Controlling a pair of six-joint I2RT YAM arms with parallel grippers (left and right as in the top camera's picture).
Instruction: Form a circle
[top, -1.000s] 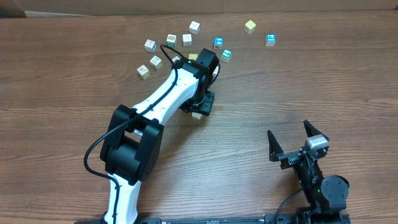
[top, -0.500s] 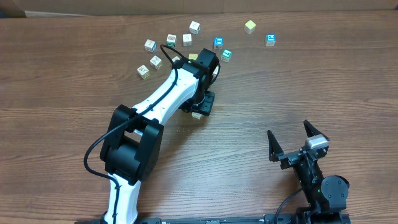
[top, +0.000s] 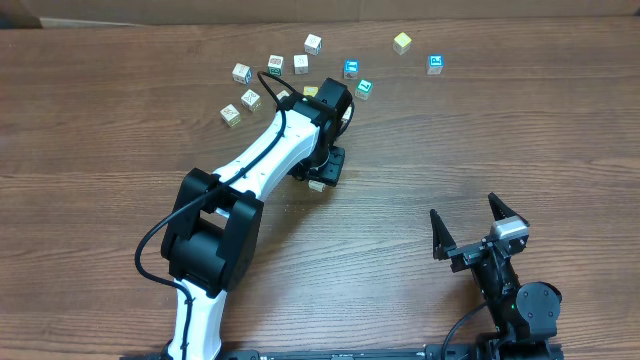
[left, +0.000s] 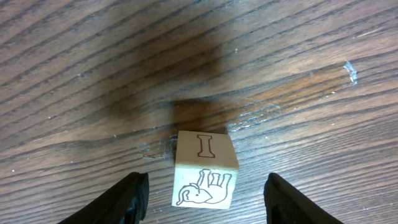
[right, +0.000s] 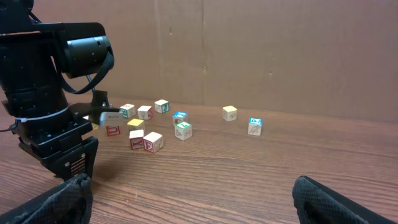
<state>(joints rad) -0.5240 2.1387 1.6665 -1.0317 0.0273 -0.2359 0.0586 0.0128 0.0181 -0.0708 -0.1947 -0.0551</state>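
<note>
The left fingers stand spread above the table. A lone picture cube sits between them with a gap on either side, its elephant facing up and its letter I on a side face. The circle lies just beyond these fingers as a loose arc of small cubes, its long axis running left to right. A yellowish cube and a blue-marked cube sit off to its right. The right fingers, well apart from every cube, are spread wide.
</note>
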